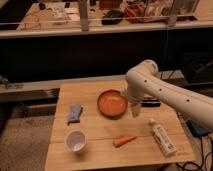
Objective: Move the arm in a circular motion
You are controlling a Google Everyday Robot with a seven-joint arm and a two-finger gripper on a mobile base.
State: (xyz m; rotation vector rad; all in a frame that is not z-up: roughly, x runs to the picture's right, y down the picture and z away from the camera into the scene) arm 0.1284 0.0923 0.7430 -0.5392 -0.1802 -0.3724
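Observation:
The large white arm (165, 92) comes in from the right edge and bends at a rounded elbow (142, 75) over the back right of the wooden table (100, 145). Small dark dots run along its casing. From the elbow a short segment drops to a slim pale tip, the gripper (135, 110). It hangs just right of the orange plate (112, 104), above the table top. It holds nothing that I can see.
On the table lie a blue cloth (74, 113), a white cup (76, 141), a carrot (124, 141), a white bottle on its side (162, 138) and a dark flat object (150, 103) behind the arm. A dark rail and cluttered benches stand behind.

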